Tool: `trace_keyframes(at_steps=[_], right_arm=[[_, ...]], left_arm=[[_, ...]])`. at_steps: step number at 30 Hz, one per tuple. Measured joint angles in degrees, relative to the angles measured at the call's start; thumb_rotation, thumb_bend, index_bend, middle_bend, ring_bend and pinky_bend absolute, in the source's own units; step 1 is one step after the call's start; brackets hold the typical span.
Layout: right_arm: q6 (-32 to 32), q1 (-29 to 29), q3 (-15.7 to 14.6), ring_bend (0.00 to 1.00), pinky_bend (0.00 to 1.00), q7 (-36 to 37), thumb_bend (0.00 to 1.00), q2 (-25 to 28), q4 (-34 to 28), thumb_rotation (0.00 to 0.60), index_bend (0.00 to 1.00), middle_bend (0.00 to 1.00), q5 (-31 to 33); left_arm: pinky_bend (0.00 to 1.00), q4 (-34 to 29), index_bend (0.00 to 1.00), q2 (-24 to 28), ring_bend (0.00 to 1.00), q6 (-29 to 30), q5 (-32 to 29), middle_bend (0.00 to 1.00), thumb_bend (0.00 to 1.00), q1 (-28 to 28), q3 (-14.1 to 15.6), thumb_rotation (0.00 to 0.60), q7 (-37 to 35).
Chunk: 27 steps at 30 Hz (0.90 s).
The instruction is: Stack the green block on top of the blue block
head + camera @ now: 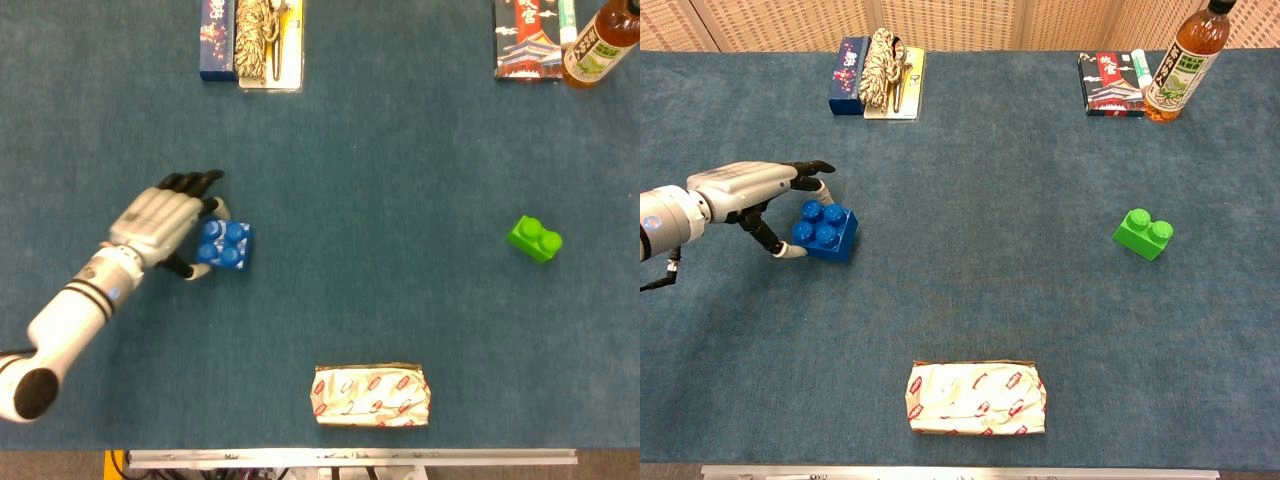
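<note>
The left robot hand (165,222) grips the blue block (224,245) between thumb and fingers on the table (380,170), with open carpet stretching across to the green block (534,238) far off opposite, near that table edge.

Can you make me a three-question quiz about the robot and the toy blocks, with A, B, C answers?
1. Where is the green block?
A. On top of the blue block
B. On the carpet by itself, far right of the blue block
C. On the wrapped packet

2. How many round bumps show on top of the blue block?
A. Two
B. Four
C. Six

3. What is the left hand doing?
A. Gripping the blue block by its sides
B. Holding the bottle
C. Resting flat, far from everything

Answers:
1 B, it sits apart on the right with nothing touching it.
2 B, the head view shows four studs in a square.
3 A, its fingers close on the block from both sides.
</note>
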Motion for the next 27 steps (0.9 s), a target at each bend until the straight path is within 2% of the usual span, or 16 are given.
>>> trace_keyframes(at_steps=[13, 21, 27], right_arm=[[0.92, -0.61, 0.30, 0.25, 0.28, 2.08, 0.26, 0.62, 0.37, 0.600, 0.39, 0.35, 0.18], [1.01, -0.77, 0.48, 0.25, 0.28, 3.12, 0.26, 0.94, 0.60, 0.600, 0.39, 0.35, 0.36], [0.82, -0.78, 0.53, 0.25, 0.28, 3.54, 0.26, 1.11, 0.66, 0.600, 0.39, 0.35, 0.49]], left_arm=[[0.06, 0.64, 0.45, -4.06, 0.00, -1.79, -6.92, 0.00, 0.23, -5.95, -2.16, 0.600, 4.96], [0.06, 1.24, 0.45, -5.25, 0.00, -3.76, -18.62, 0.00, 0.23, -11.19, -3.05, 0.600, 6.72], [0.06, 1.26, 0.45, -7.51, 0.00, -1.12, -27.20, 0.00, 0.23, -15.74, -2.77, 0.600, 11.26]])
